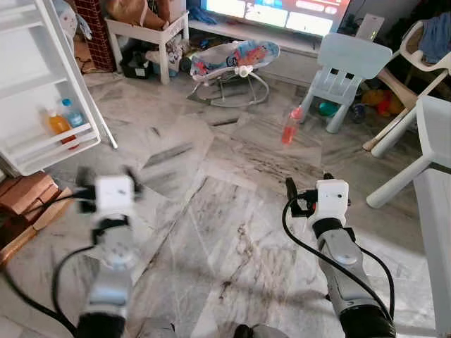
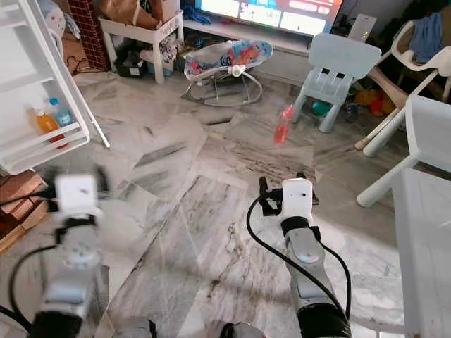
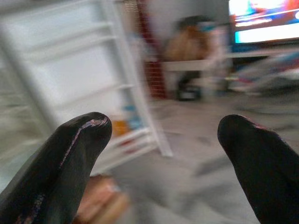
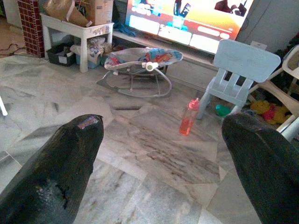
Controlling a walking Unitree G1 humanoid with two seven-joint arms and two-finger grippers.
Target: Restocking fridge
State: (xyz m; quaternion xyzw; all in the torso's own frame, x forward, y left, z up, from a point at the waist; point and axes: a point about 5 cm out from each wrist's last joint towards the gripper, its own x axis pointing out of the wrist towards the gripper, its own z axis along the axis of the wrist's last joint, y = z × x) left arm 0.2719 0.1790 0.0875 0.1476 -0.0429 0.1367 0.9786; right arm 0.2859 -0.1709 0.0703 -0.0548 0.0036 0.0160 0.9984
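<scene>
Standing alone on the marble floor near the small blue chair (image 1: 347,70), the red bottle (image 4: 188,117) awaits collection for the open fridge door (image 1: 44,84), so the right gripper (image 4: 163,158) and left gripper (image 3: 163,158) are both spread empty.

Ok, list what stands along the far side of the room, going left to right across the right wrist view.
White side table → baby bouncer → red bottle standing on the floor → pale blue child's chair → yellow toys.
</scene>
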